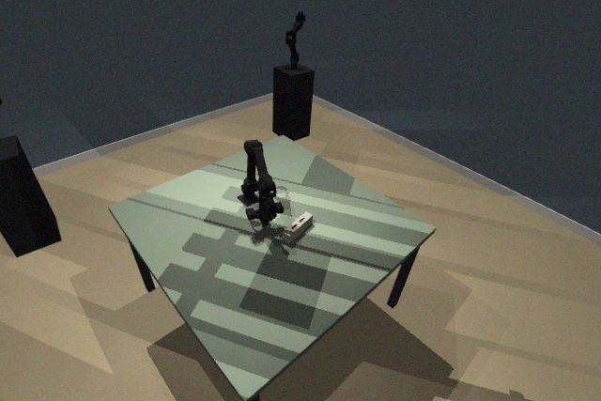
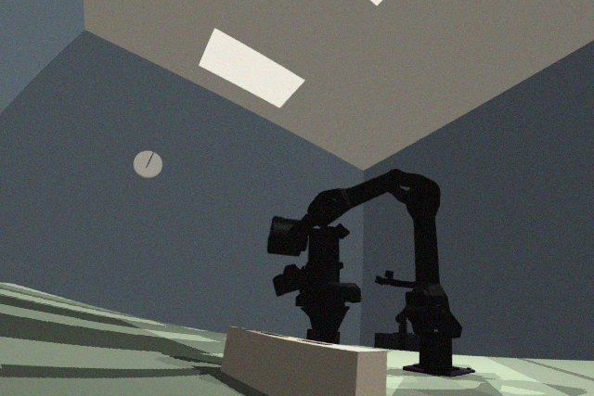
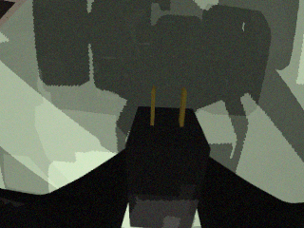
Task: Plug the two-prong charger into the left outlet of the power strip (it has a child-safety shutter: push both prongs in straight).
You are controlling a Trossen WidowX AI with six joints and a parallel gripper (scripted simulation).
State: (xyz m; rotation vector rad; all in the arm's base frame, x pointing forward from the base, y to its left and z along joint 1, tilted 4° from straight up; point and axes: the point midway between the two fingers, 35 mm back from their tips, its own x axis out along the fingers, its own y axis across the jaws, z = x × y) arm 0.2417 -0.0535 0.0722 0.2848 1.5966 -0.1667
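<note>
My gripper is shut on the charger, a dark block held between the two black fingers. Its two brass prongs stick out past the fingers toward the top of the wrist view, side by side. The charger cannot be made out in either the top or the exterior view. The power strip is a pale beige bar with dark outlets on its top. The gripper is beside it, on the arm's base side, low over the table. Only a corner of the strip shows at the upper left of the wrist view.
The green table carries the arm's base and the strip, with patchy shadows across it. A dark pedestal with another arm stands beyond the table, and another pedestal stands at the left.
</note>
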